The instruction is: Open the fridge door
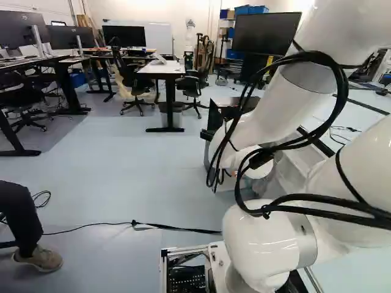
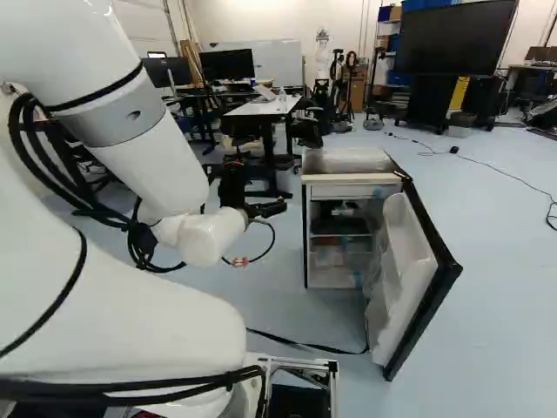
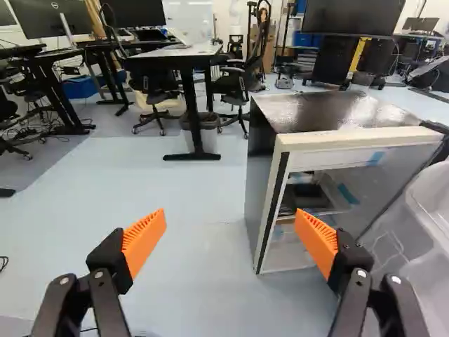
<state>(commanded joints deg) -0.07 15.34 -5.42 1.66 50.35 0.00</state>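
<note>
The small fridge (image 2: 348, 178) stands on the floor in the right base view, its door (image 2: 405, 279) swung wide open to the right, with shelves showing inside. My gripper (image 2: 261, 209) is to the fridge's left there, apart from it. In the wrist view the gripper (image 3: 230, 235) has its orange-padded fingers spread wide with nothing held between them. The fridge (image 3: 337, 116) lies ahead, beyond the finger on the door's side. Part of the door (image 3: 421, 225) shows beside that finger. In the left base view my arm hides most of the fridge.
A white-topped desk (image 1: 164, 67) and office chairs (image 1: 135, 79) stand farther back. Another robot (image 1: 189, 43) is at the far wall. A black cable (image 1: 134, 224) crosses the floor close ahead of the base. A person's leg and shoe (image 1: 38, 257) are at the left of the left base view.
</note>
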